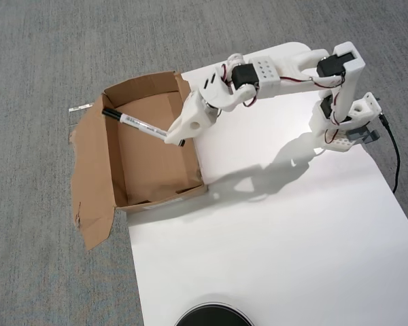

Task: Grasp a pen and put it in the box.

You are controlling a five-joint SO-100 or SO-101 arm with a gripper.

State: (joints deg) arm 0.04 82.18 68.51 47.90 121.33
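Note:
In the overhead view the pen (134,123), white with a black cap, hangs in the air over the brown cardboard box (111,159). Its black cap points to the box's far left wall. My gripper (173,138) is shut on the pen's right end, above the box's right wall. The white arm reaches in from its base at the table's far right. The box stands at the white table's left edge, open at the top, with nothing lying inside. One torn flap sticks out over the carpet to its left.
The white table (272,231) fills the lower right. A round black object (213,316) shows at the bottom edge. Grey carpet (34,61) surrounds the table. A black cable (394,159) runs down from the arm's base at the right.

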